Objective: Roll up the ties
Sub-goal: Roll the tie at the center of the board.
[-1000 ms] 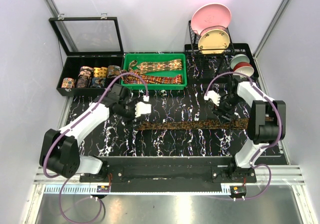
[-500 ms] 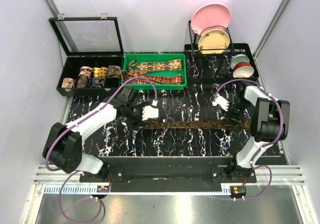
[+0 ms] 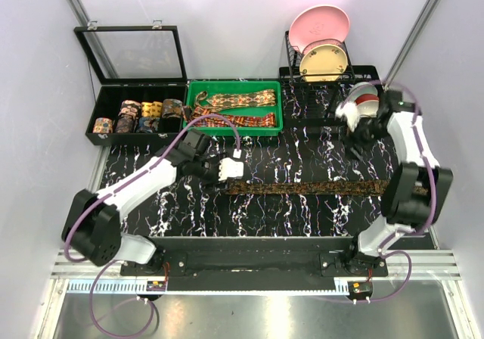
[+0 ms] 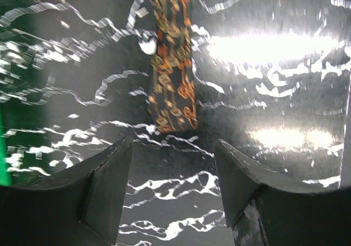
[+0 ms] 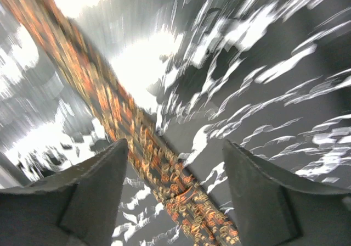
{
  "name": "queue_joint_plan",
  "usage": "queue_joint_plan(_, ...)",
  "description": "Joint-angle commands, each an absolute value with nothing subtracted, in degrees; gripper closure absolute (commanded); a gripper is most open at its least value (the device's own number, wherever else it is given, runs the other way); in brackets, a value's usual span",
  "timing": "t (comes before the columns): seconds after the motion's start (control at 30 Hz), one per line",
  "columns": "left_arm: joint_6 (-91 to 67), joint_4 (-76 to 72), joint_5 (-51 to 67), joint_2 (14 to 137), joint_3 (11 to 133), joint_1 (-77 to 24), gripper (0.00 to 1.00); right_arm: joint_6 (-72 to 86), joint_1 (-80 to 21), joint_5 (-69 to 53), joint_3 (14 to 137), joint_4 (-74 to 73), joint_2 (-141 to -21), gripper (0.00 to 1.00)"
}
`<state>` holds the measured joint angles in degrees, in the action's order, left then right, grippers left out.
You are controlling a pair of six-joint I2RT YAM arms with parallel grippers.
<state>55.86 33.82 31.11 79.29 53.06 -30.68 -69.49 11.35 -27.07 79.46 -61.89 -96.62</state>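
The tie (image 3: 318,188) lay flat and fully unrolled across the bench (image 3: 287,225), running left to right in front of both arms. Over the preceding second the right claw (image 3: 349,112) had lifted off the tie's right half and swung to the far right corner, where it hung near the stacked bowls (image 3: 369,101), well apart from the cloth. Its wrist view was streaked with motion blur, yet both fingers (image 5: 93,196) stood spread with nothing between them, so that claw was released. In the same interval the left claw (image 3: 231,168) had advanced to the right and stood just beside the tie's left end. Its fingers (image 4: 109,185) were also spread and empty, with the narrow end of the tie visible directly ahead of the gap. The tie's left end had shifted slightly to the right. Judged from this layout, the straightening step was complete, and the roll would start at the left end. Finished coils (image 3: 140,116) sat in the black box (image 3: 106,89); further ties lay in the green tray (image 3: 278,108).
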Motion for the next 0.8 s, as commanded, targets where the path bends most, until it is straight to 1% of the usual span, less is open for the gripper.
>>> queue_joint_plan(0.0, 50.5, 25.3, 33.9, 71.6, 52.0, -31.0, 0.30, -50.9, 9.7, -49.5, 88.8, -63.5, -87.5, 0.11)
queue_joint_plan(0.03, 50.6, 25.1, 34.6, 69.1, 51.9, -31.1, 0.27, -47.1, 9.5, -52.4, 90.5, -59.8, -86.3, 0.05)
queue_joint_plan(0.07, 49.6, 24.4, 34.7, 67.9, 52.0, -31.1, 0.25, -35.6, 9.3, -55.3, 90.4, -56.2, -85.7, 0.00)
queue_joint_plan(0.1, 48.4, 21.7, 34.7, 66.8, 51.9, -31.1, 0.22, -28.5, 9.2, -60.6, 89.8, -51.8, -85.1, 0.00)
queue_joint_plan(0.13, 46.8, 20.1, 34.8, 65.3, 52.0, -31.0, 0.17, -21.1, 9.2, -63.2, 87.2, -41.5, -84.6, 0.00)
queue_joint_plan(0.17, 44.1, 19.0, 35.2, 65.0, 52.3, -31.0, 0.16, -9.7, 9.2, -65.8, 86.0, -37.1, -84.7, 0.00)
queue_joint_plan(0.2, 42.5, 18.1, 37.0, 65.0, 52.9, -31.1, 0.15, -4.5, 8.9, -72.6, 84.9, -33.3, -85.2, 0.00)
queue_joint_plan(0.23, 41.4, 18.5, 38.1, 65.8, 53.8, -31.1, 0.14, 2.2, 7.8, -76.0, 82.2, -23.2, -87.3, 0.00)
queue_joint_plan(0.27, 41.6, 19.5, 39.4, 66.6, 55.7, -31.1, 0.14, 13.9, 6.4, -75.8, 81.7, -21.2, -88.8, 0.00)
queue_joint_plan(0.33, 41.7, 23.3, 39.8, 69.7, 57.2, -31.2, 0.19, 18.9, 1.0, -73.7, 80.5, -20.6, -91.7, 0.00)
queue_joint_plan(0.4, 42.9, 24.7, 36.8, 71.4, 56.5, -31.1, 0.25, 24.3, -3.9, -68.3, 77.4, -17.9, -91.4, 0.00)
queue_joint_plan(0.43, 44.1, 24.2, 36.0, 71.7, 55.6, -31.2, 0.28, 27.7, -8.0, -67.2, 71.8, -9.5, -90.4, 0.00)
queue_joint_plan(0.47, 45.4, 23.1, 35.3, 71.8, 53.0, -31.2, 0.32, 37.2, -9.7, -66.3, 68.5, -3.8, -90.2, 0.00)
queue_joint_plan(0.5, 46.0, 21.2, 34.8, 72.2, 52.0, -31.1, 0.36, 42.4, -11.1, -65.7, 62.5, 3.2, -91.0, 0.05)
queue_joint_plan(0.53, 46.8, 20.7, 34.6, 72.6, 51.1, -31.2, 0.40, 46.5, -13.9, -65.7, 60.1, 12.7, -91.8, 0.10)
queue_joint_plan(0.57, 47.6, 19.7, 34.4, 73.2, 50.5, -31.2, 0.47, 51.9, -15.0, -65.1, 58.2, 15.8, -92.9, 0.20)
queue_joint_plan(0.6, 46.9, 18.9, 33.3, 74.6, 49.8, -31.2, 0.51, 54.1, -16.3, -65.0, 55.2, 18.3, -95.4, 0.40)
queue_joint_plan(0.63, 46.7, 18.8, 32.9, 75.4, 50.0, -31.1, 0.54, 56.1, -17.1, -64.5, 53.9, 22.0, -96.5, 0.49)
queue_joint_plan(0.67, 46.8, 19.1, 32.7, 76.2, 50.2, -31.2, 0.59, 58.4, -18.2, -62.4, 52.7, 23.5, -97.3, 0.55)
queue_joint_plan(0.7, 46.7, 18.9, 32.4, 77.5, 50.5, -31.2, 0.61, 58.5, -18.5, -61.3, 51.5, 24.1, -98.1, 0.61)
queue_joint_plan(0.73, 46.8, 18.9, 32.4, 78.0, 50.8, -31.1, 0.63, 58.2, -18.9, -60.4, 51.7, 22.4, -98.6, 0.76)
queue_joint_plan(0.77, 47.2, 19.0, 32.8, 78.5, 50.9, -31.2, 0.65, 57.7, -19.9, -60.1, 51.9, 21.4, -99.4, 0.80)
